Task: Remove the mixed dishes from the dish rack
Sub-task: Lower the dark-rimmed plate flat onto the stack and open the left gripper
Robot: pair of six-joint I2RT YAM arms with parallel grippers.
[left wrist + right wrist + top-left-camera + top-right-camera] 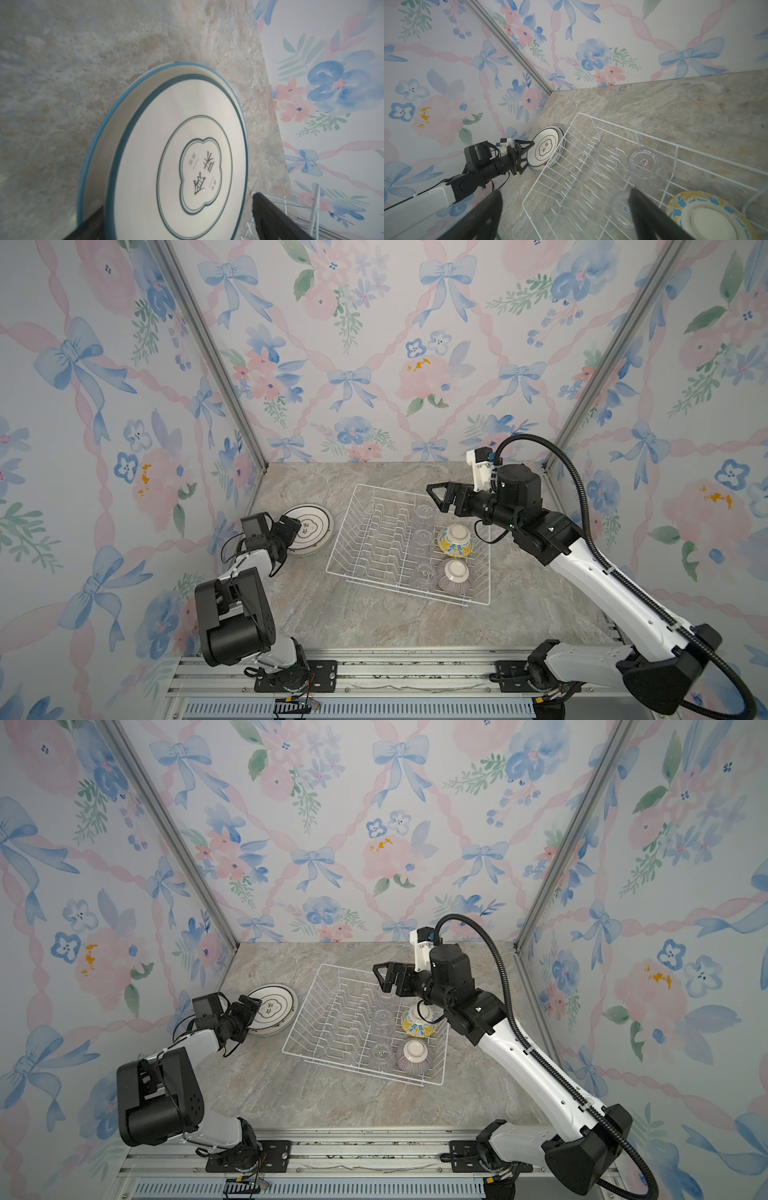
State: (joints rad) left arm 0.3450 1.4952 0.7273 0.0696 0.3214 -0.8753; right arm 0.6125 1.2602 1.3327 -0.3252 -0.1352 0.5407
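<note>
In both top views the left end effector (291, 526) is standing with its jaws spread wide at the near edge of the stack of plates (312, 526), which is lying flat on the counter (374, 622) just left of the dish rack (365, 572); the right end effector (384, 975) is hovering, jaws wide and empty, over the far end of the rack. The rack's plate slots are showing bare, while three clear glasses (424, 537) are sitting in a row beside the yellow-blue floral bowl (455, 540) and the grey-striped bowl (453, 576), both upside down. In the left wrist view the top plate (176, 166) is filling the space between the two dark fingers (276, 218), one on each side of its rim and neither pressing it. My worry is that a sideways pull-back here would be dragging a finger across the rim and skewing the stack toward the rack. In the right wrist view the nearest glass (645, 168) is lying just ahead of the open fingers (652, 218), with a second glass (623, 209) between them; clear, smooth and close-packed, one could be slipping or knocking its neighbour, and a finger could be catching the wire.
</note>
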